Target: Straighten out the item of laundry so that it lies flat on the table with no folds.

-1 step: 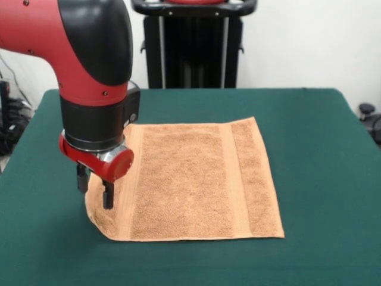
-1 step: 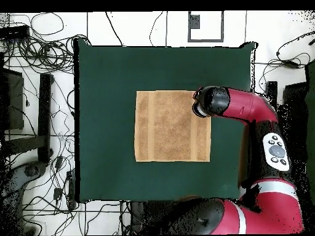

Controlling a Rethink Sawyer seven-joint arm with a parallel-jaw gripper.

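Table (image 1: 321,179) is a wide green top, and the towel (image 1: 196,179) sits about mid-table, nearly fully spread. In the overhead view the towel (image 2: 169,126) reads as a clean square, edges parallel to the table (image 2: 104,74) sides, both woven bands running straight. Most of the job looks done: no big folds, main field flat. What is left is one corner, the front-left one in the front view, under the arm (image 1: 83,53). That corner looks rounded and slightly lifted or curled, not sharp like the other three, so probably a small tuck or raised edge remains. Overhead the arm (image 2: 246,107) covers that corner, so can't confirm from there. Gripper (image 1: 95,187) hangs right at that corner, fingers narrowly apart, tips at towel level; contact looks likely, but whether they pinch cloth or just touch it can't be told. Judgement: near the end, only this last corner needs pulling out or laying down flat. No tag visible.
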